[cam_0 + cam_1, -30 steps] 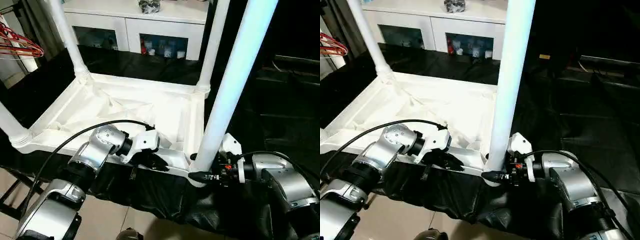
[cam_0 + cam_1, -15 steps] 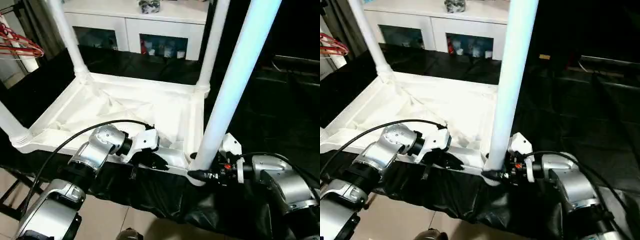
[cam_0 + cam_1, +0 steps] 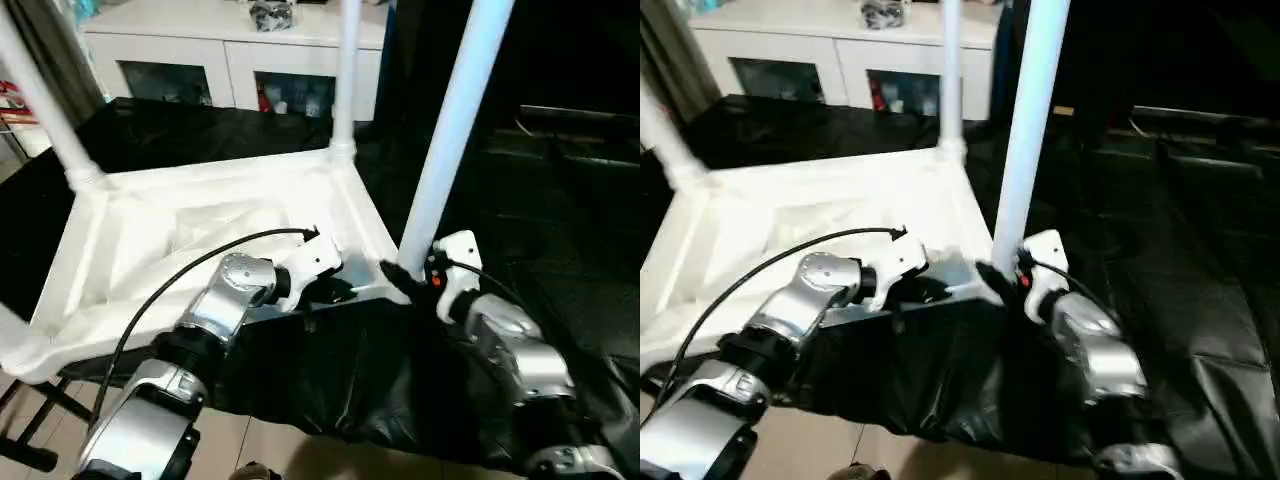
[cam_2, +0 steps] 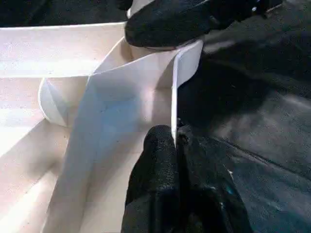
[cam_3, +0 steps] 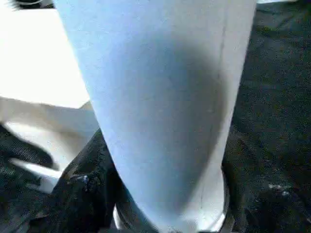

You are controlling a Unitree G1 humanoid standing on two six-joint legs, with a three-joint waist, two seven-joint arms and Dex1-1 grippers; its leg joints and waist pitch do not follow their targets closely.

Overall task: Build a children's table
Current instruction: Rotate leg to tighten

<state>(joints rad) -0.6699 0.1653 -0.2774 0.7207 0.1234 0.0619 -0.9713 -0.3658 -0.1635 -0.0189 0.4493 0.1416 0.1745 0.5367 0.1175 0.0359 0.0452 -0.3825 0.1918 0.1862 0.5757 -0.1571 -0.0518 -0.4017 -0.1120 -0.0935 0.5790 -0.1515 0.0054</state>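
Head pair looks down — shares table top [image 3: 190, 215]; wrists close-up.

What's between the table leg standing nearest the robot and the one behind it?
In the left eye view, only the white rim of the upturned table top runs between the near leg and the far leg; nothing else stands there.

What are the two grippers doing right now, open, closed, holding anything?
Left gripper: shut on the table top's rim.
Right gripper: closed around the base of the near leg.
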